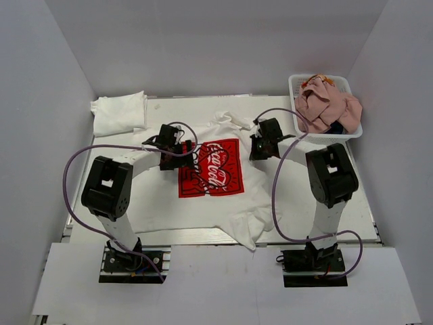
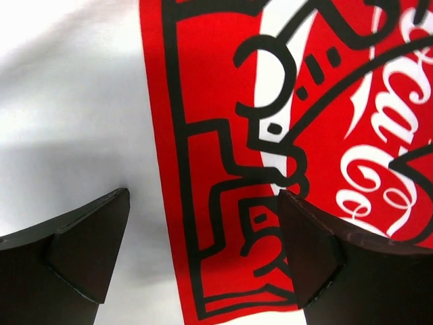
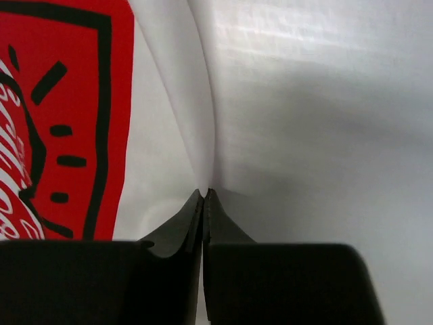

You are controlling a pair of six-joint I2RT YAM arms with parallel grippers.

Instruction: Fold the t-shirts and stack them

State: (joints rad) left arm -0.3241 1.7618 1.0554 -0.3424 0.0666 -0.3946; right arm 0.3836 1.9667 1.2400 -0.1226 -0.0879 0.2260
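Observation:
A white t-shirt [image 1: 203, 206] with a red square Coca-Cola print [image 1: 211, 168] lies spread on the table, somewhat rumpled. My left gripper [image 1: 174, 161] hovers open over the left edge of the print [image 2: 223, 135], with nothing between its jaws [image 2: 203, 196]. My right gripper [image 1: 260, 150] is shut at the print's right side, and in its wrist view [image 3: 204, 193] it pinches a raised fold of the white cloth [image 3: 203, 122]. Plain white folded shirts [image 1: 118, 112] lie at the back left. A pink shirt [image 1: 325, 105] and a navy one [image 1: 336, 126] are in the basket.
A white mesh basket [image 1: 296, 82] stands at the back right corner. White walls close in the table on three sides. Purple cables loop from both arms over the table. A sleeve of the shirt hangs near the table's front edge [image 1: 203, 233].

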